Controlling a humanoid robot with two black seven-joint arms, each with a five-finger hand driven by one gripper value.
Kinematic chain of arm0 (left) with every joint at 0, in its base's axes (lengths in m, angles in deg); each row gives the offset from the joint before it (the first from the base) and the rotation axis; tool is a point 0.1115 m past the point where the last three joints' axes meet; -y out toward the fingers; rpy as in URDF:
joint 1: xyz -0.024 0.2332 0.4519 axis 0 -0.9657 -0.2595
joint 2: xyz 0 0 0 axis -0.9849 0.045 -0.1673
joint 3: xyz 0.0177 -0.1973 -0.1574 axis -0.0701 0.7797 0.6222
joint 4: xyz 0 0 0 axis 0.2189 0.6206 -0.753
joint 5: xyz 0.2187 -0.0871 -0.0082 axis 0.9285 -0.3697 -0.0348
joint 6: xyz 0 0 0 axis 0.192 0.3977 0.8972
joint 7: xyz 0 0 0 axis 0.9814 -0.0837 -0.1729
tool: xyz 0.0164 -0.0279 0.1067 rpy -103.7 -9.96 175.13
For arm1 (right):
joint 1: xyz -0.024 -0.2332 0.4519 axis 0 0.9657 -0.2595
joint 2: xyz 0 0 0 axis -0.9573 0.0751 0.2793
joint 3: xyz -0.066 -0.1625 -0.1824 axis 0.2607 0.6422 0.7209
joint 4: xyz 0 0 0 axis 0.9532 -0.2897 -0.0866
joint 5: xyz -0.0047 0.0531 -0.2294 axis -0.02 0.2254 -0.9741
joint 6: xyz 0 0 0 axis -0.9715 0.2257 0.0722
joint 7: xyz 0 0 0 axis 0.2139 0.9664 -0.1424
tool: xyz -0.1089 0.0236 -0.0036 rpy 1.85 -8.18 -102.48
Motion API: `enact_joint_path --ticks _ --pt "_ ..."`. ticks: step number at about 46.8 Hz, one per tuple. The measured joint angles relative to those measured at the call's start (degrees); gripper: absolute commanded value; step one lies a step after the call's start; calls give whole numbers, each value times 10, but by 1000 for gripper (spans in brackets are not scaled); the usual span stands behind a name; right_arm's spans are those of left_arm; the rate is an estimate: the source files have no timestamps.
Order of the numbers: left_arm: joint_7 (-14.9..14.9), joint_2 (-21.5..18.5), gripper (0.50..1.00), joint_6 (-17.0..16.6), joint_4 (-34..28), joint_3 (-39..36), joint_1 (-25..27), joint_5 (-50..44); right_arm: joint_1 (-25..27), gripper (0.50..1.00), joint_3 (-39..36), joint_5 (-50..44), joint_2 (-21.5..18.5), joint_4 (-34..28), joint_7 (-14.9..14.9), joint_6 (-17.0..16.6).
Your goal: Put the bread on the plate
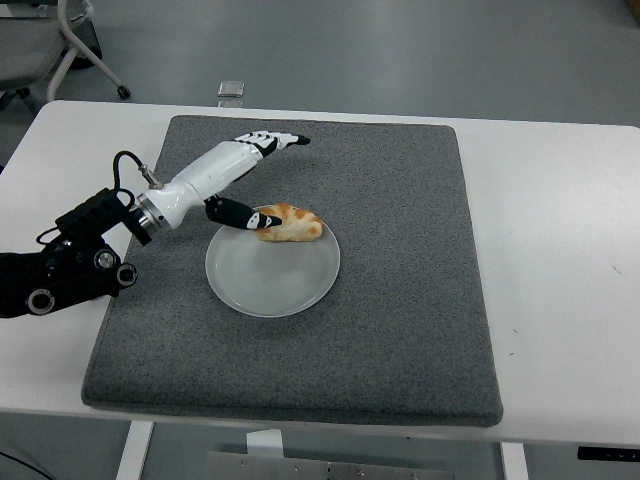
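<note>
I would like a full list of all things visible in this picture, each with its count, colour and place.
bread: one, golden brown, on the far part of the plate, near its rim
plate: one, pale translucent white, on the left half of the mat
mat: one, dark grey, covering the middle of the table
table: one, white, filling most of the view
small object: one, grey, on the floor beyond the table's far edge; too small to identify
chair: one, partly seen, white frame with a castor, at the top left corner
left hand: one, white with black fingertips, open, above the mat just left of the bread, thumb tip at the bread's left end
</note>
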Motion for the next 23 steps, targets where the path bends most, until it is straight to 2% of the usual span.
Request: enact_joint_path --ticks 11,23 --pt "-1 -4 990 145 5 105 12 -168 -1 930 0 0 0 9 0 0" --pt "-2 -8 990 241 59 152 23 -301 -1 930 0 0 0 17 0 0"
